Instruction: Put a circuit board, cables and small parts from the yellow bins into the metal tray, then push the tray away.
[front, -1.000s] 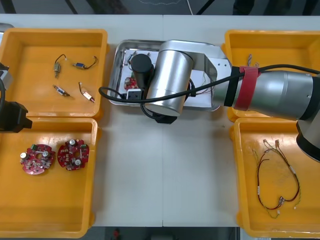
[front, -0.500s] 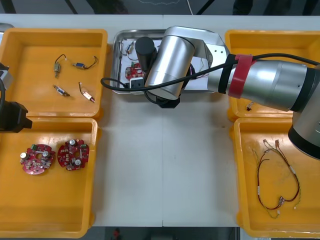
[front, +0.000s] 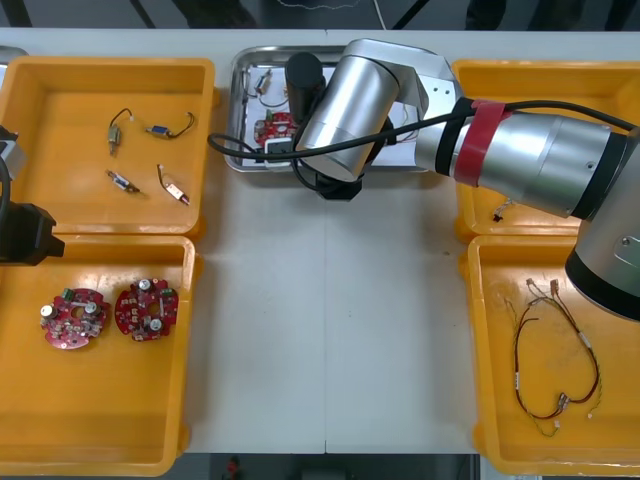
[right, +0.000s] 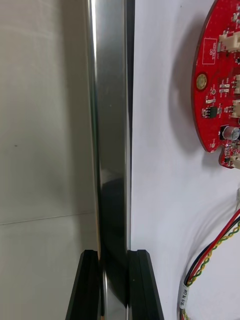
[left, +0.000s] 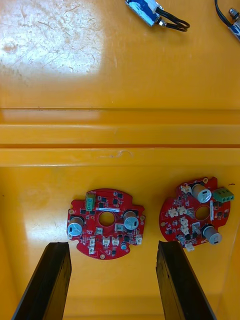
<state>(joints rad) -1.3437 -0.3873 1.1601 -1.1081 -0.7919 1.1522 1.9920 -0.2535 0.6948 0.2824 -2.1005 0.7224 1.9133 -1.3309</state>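
Light table (front: 330, 330): tray (front: 240, 110) at far edge, centre, long axis along that edge; shiny rim, white inside, red board (right: 220, 75) and cables (right: 212, 252) in it. My right claw (right: 114, 255) narrow, pinching near rim. My left claw (left: 112, 245) wide over near-left bin (front: 100, 400).

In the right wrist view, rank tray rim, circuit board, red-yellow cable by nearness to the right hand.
1. Metal tray rim, clamped in the right hand.
2. Red and yellow cable, inside the tray, close by.
3. Circuit board, inside, farther on.
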